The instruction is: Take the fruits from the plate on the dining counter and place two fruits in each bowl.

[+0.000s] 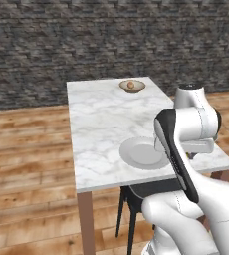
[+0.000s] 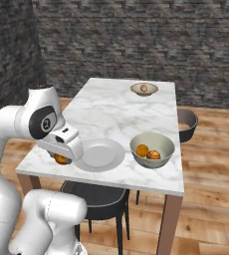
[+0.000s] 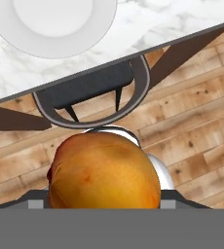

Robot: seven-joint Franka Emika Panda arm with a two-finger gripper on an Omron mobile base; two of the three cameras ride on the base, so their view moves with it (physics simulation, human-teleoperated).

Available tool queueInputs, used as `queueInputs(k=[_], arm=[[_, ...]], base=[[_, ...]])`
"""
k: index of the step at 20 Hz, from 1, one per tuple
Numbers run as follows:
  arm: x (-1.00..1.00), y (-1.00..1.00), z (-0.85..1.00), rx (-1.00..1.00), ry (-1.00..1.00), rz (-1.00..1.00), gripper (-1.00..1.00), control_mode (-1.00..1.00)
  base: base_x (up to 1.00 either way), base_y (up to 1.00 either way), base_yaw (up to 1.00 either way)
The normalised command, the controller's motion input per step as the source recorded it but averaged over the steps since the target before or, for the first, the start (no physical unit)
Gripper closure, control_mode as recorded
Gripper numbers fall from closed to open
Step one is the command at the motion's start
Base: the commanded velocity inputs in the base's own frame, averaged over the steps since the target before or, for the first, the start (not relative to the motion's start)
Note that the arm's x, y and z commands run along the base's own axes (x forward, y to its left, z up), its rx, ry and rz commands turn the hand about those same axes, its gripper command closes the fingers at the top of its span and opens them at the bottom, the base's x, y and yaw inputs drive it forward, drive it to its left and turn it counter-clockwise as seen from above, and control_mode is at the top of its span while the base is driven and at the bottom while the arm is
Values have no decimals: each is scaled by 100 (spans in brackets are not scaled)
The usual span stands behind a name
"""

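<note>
White arm links fill the lower right of the left base view; beyond them the plate (image 1: pixel 139 153) lies bare on the bench (image 1: pixel 101 124), and the far bowl (image 1: pixel 132 86) at upper centre holds one fruit (image 1: pixel 131 85).

Seen in the right base view, the hand (image 2: pixel 61 158) at centre left is clamped on an orange fruit (image 2: pixel 61 159) beside the plate, while the near bowl (image 2: pixel 152 149) holds two.

At bottom centre of the hand view, that fruit (image 3: pixel 103 176) is gripped above the floor (image 3: pixel 192 121) and a dark chair (image 3: pixel 92 95).

Transfer of the last fruit is judged under way; carriage to the near bowl is called for next.
</note>
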Motion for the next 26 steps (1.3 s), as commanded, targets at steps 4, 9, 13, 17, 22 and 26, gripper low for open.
queueInputs(k=[4,9,13,17,22,26], arm=[[0,0,0,0,0,0,100,-100],[-3,-1,0,0,0,0,100,100],[0,0,0,0,0,0,100,100],[0,0,0,0,0,0,100,100],[0,0,0,0,0,0,100,100],[0,0,0,0,0,0,100,100]], base=[[0,0,0],[-9,-10,0],[-39,-51,0],[-24,-79,-1],[0,-100,0],[38,-100,1]])
